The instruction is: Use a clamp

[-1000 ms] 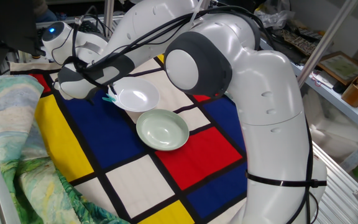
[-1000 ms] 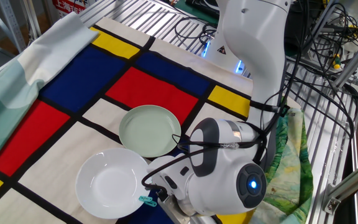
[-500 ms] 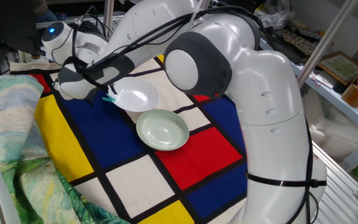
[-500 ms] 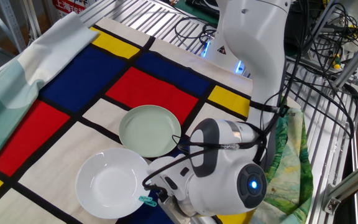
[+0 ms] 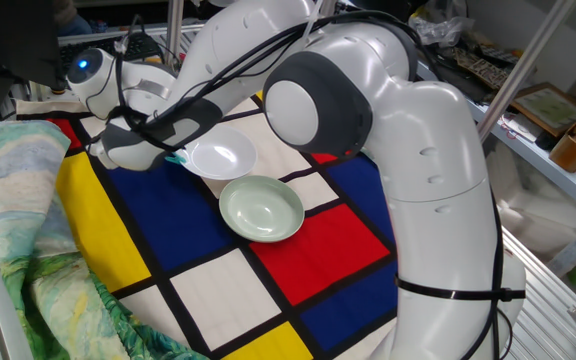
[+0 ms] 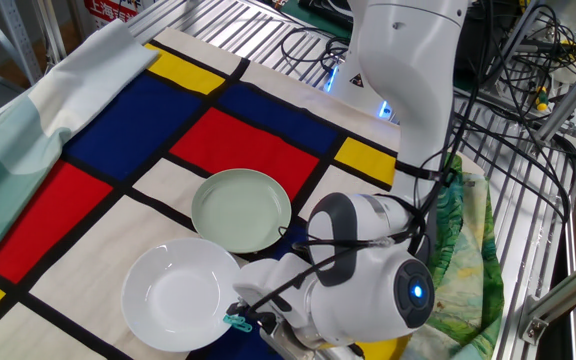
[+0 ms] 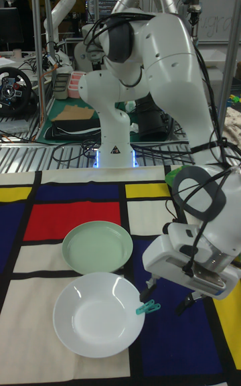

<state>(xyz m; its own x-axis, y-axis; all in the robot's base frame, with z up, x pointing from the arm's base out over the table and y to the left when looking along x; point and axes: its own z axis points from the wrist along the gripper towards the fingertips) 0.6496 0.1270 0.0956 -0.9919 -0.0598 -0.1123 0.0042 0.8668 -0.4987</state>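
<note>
In one fixed view, the small teal plastic clamp (image 5: pixel 176 157) peeks out at the edge of the round white bowl (image 5: pixel 220 155), under the robot's big white wrist. The tool is hidden here.

In the other fixed view, the clamp (image 6: pixel 236 322) touches the white bowl's (image 6: pixel 173 294) rim. The pale green bowl (image 6: pixel 241 209) sits just behind it.

In the tall fixed view, the tool (image 7: pixel 167 297) hangs above the checked surface (image 7: pixel 60 218) with its two fingers (image 7: pixel 148 287) spread apart, holding nothing. The clamp (image 7: pixel 148 307) lies below it, at the white bowl (image 7: pixel 96 314).
</note>
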